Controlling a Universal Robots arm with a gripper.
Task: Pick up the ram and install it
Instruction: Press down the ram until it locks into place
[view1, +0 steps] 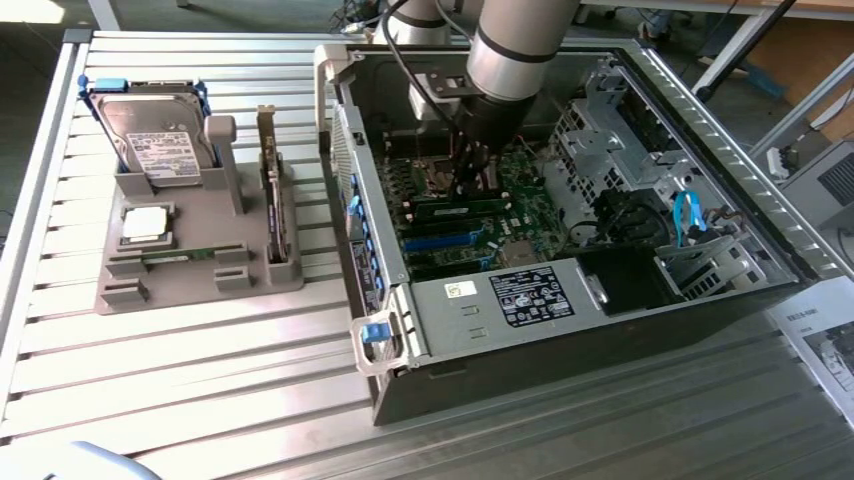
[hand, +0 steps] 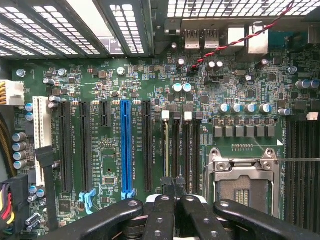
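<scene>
The claw (hand: 172, 194), which we find fully shut, sits low over the motherboard (hand: 115, 80), with the ram (hand: 166, 150) on edge in a memory slot just beside its tips, long axis along the slot; we cannot confirm a grip.

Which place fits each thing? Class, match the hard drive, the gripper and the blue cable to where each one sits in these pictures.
Things:
1. hard drive
2. gripper
3. blue cable

Places:
A. inside the open computer case, above the motherboard
B. inside the case, toward the exterior view's right
C. standing upright in the grey holder on the table, outside the case

Pairs: 1-C, 2-A, 3-B
</scene>
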